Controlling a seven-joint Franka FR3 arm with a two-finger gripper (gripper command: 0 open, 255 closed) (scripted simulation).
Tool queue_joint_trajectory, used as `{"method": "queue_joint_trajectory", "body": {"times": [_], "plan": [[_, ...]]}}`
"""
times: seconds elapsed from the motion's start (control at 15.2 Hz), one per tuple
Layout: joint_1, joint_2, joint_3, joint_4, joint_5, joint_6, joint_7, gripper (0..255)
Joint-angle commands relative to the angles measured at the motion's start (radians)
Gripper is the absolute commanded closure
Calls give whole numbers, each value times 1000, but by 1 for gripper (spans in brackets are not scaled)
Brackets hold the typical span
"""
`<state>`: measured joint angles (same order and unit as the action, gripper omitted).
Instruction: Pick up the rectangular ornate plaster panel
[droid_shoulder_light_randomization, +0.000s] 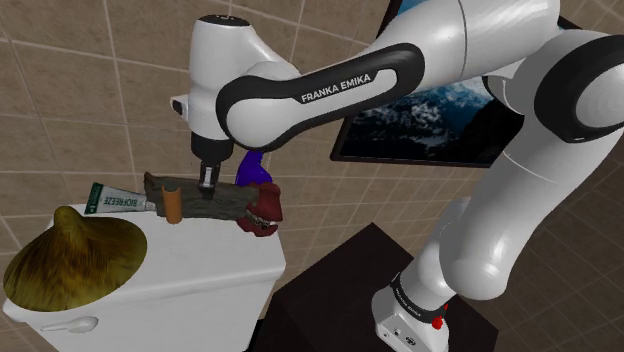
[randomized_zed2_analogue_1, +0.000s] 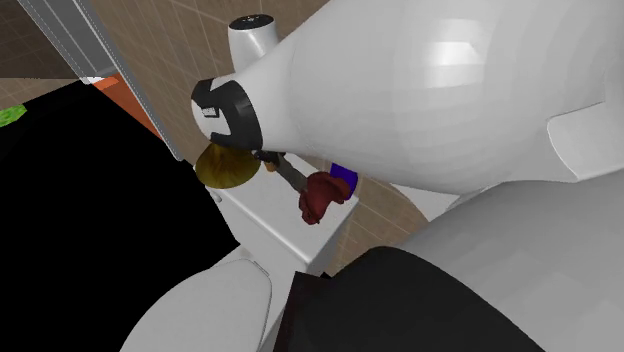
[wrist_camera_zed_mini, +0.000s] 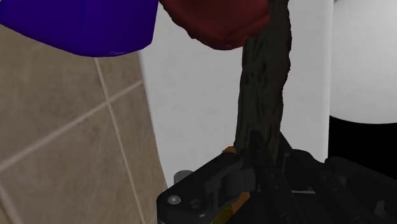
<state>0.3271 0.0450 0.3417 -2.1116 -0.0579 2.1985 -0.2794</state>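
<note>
Obs.: the dark brown rectangular panel with carved relief (droid_shoulder_light_randomization: 225, 198) sits centre-left in the shoulder view. It is on the white toilet tank lid (droid_shoulder_light_randomization: 210, 262), between a white toothpaste tube (droid_shoulder_light_randomization: 113, 200) and a dark red lumpy ornament (droid_shoulder_light_randomization: 263, 212).

My black two-finger claw (droid_shoulder_light_randomization: 207, 183) is clenched across the panel's thin section, about mid-length.

Judgement: stiff, brittle, fairly heavy. The rough relief should resist slipping, but the carved edges may chip. A mid-length hold limits tilt; lift level.

The white arm (droid_shoulder_light_randomization: 300, 95) reaches up and left in the shoulder view, wrist pointing straight down, gripper (droid_shoulder_light_randomization: 207, 184) clamped on the dark panel (droid_shoulder_light_randomization: 228, 200).
</note>
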Motion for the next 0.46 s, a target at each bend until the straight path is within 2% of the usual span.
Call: {"method": "queue_joint_trajectory", "body": {"times": [0.0, 0.4], "plan": [[-1, -17, 0, 12, 8, -27, -7, 255], [-2, -39, -1, 44, 18, -80, -16, 255]]}}
